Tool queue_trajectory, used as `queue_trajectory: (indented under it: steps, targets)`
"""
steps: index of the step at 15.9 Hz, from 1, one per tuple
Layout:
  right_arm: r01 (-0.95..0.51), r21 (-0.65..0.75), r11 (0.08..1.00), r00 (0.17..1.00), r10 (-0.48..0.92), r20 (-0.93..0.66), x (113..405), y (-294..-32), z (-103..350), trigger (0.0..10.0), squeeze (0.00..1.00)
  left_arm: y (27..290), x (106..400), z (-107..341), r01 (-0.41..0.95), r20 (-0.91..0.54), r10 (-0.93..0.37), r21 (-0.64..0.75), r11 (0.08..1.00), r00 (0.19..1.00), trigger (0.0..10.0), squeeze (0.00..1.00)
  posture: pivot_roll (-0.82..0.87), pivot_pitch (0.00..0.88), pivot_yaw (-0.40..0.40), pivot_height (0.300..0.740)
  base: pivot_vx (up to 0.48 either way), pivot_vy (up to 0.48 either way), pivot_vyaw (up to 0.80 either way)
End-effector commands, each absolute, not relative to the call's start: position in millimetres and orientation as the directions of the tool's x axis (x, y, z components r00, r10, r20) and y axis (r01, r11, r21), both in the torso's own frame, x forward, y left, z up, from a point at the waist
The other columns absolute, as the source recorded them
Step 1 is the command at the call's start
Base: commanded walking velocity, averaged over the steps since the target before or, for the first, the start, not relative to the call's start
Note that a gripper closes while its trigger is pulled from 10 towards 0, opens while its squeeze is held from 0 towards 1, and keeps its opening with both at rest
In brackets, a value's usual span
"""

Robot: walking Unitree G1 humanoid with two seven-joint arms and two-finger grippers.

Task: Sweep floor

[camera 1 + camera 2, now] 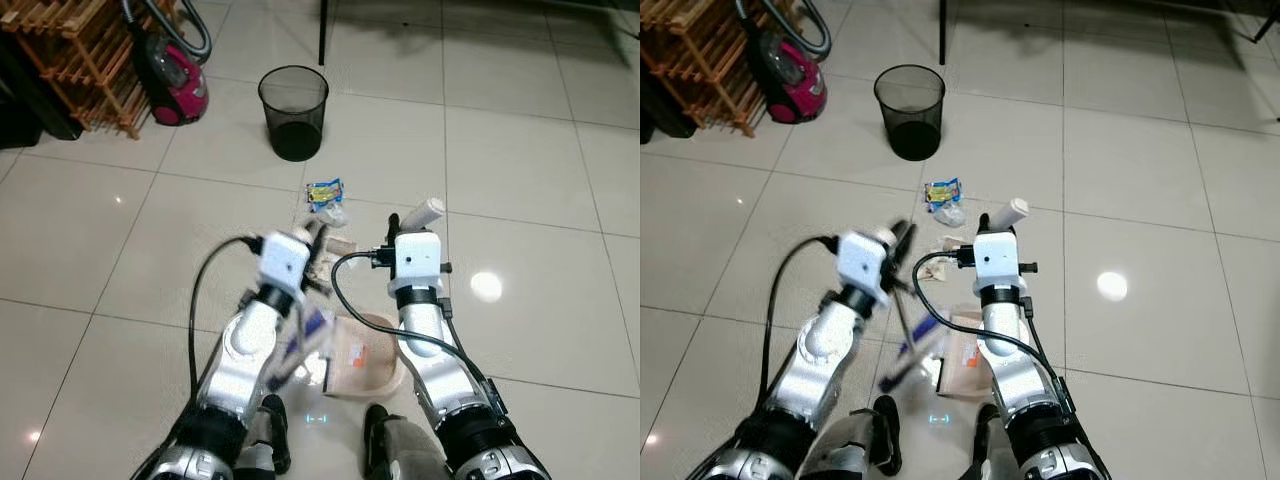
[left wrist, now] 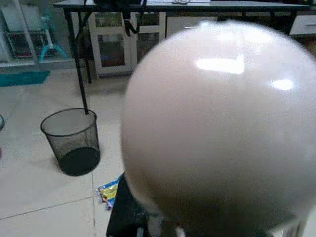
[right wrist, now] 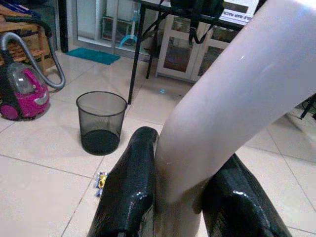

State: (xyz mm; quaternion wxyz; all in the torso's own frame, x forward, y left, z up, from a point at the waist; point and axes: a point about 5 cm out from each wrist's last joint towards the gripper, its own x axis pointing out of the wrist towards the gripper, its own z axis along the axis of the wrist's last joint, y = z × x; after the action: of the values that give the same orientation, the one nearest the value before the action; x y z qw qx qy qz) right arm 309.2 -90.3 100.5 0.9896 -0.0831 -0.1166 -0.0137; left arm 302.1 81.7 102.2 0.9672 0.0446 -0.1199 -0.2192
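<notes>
Right gripper [image 3: 180, 207] jaws clamped on smooth cream dustpan handle [image 3: 232, 108] | left gripper [image 1: 902, 240] jaws unclear | round black mesh bin [image 1: 293, 112]

A beige dustpan [image 1: 362, 362] is lying on the pale tiled floor [image 1: 520, 170] between the two arms, its pale handle [image 3: 222, 113] rising upward (the black fingers [image 3: 131, 192] are pressing it from both sides). A brush with blue bristles [image 1: 912, 340] is slanting down beside the pan. Ahead, a blue-and-yellow wrapper [image 1: 324, 191] and crumpled pale scraps [image 1: 332, 214] are littering the tiles.
</notes>
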Motion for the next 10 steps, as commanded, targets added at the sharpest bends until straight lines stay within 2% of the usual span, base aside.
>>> queue_trajectory:
  steps: [1, 7, 10]
  targets:
    - [0.055, -0.162, 0.985, 0.978, -0.02, 0.206, 309, -92, 96, 10.0, 0.0, 84, 292, 86, 0.454, 0.131, -0.46, 0.07, 0.888, 0.878, 10.0, 0.0, -0.01, 0.325, -0.002, 0.74, 0.0, 0.0, 0.0]
    - [0.048, -0.132, 0.99, 0.98, -0.021, 0.198, 311, -92, 97, 10.0, 0.0, 87, 289, 129, 0.515, 0.272, -0.505, 0.039, 0.857, 0.819, 10.0, 0.0, 0.0, 0.311, -0.001, 0.74, 0.0, 0.0, 0.0]
    - [0.042, -0.126, 0.991, 0.981, -0.017, 0.194, 311, -91, 96, 10.0, 0.0, 82, 285, 137, 0.555, 0.282, -0.537, 0.02, 0.832, 0.795, 10.0, 0.0, 0.0, 0.306, 0.003, 0.74, 0.0, 0.0, 0.0]
